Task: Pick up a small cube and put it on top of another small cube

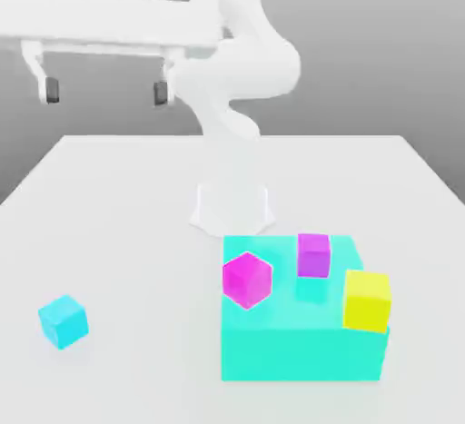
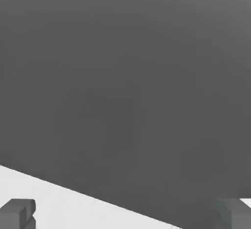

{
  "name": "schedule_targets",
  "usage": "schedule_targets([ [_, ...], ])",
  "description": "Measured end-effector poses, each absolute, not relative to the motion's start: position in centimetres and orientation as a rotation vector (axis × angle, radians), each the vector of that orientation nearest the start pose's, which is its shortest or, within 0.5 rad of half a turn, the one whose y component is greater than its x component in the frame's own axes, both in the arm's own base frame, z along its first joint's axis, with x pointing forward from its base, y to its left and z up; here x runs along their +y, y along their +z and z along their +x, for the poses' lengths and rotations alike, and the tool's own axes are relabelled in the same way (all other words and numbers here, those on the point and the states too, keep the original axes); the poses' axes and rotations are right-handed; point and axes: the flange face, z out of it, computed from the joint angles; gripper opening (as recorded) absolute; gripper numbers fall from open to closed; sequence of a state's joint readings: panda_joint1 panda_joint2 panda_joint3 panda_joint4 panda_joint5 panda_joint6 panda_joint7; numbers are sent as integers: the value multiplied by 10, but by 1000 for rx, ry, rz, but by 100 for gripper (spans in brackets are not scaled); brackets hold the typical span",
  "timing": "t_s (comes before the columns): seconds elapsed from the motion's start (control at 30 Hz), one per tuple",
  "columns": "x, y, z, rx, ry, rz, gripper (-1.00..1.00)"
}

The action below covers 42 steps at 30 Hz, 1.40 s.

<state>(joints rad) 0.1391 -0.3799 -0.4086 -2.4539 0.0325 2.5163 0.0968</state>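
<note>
Exterior view, read from its left to its right. Tool point(image 1: 104, 91) at about 10 o'clock, high above the worktop point(image 1: 127, 195), two dark fingertips point(image 1: 52, 91) spread as wide as they go, nothing between them. White arm point(image 1: 250, 68) bending down behind to its base at centre.

Small cyan cube point(image 1: 63, 320) at about 8 o'clock, alone on bare worktop, well apart from everything else. Untouched, nowhere near the tool.

Large turquoise block point(image 1: 300, 350) at about 5 o'clock. Three small cubes resting on its top face: magenta cube point(image 1: 247, 280) at the near-left corner, turned corner-on and overhanging the edge a little; purple cube point(image 1: 313, 254) toward the back; yellow cube point(image 1: 367, 300) at the right edge. Magenta top bare, nothing stacked on it.

Hand view: grey fingertips point(image 2: 17, 214) at the two lower corners, far apart, empty gap; a strip of white worktop and dark backdrop beyond. No cube in sight there.

Progress, judged: nothing done yet. Left to do: descent over the cyan cube, grasp, lift, carry across to the block, placement on the magenta one, release. Magenta cube's skewed, edge-hanging pose likely to make the landing fussy.
</note>
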Motion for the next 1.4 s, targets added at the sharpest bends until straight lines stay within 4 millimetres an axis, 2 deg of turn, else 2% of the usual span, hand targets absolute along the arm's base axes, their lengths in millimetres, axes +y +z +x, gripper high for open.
schedule_targets([
  [0.13,-160,412,444,462,-530,-2951,0],
  [0.27,-186,356,433,346,-423,-3012,0],
  [0.37,-204,316,419,257,-339,-3052,0],
  [0.53,-237,255,383,122,-189,-3105,0],
  [0.7,-258,203,343,-50,-30,-3139,0],
  [0.97,-263,135,336,-81,-1,-3144,0],
  [1.0,-262,131,335,-79,0,-3142,-100],
  [1.2,-262,128,335,-78,1,-3139,-100],
  [1.27,-263,138,336,-82,-1,-3143,-100],
  [1.4,-264,171,337,-84,-1,-3146,-100],
])
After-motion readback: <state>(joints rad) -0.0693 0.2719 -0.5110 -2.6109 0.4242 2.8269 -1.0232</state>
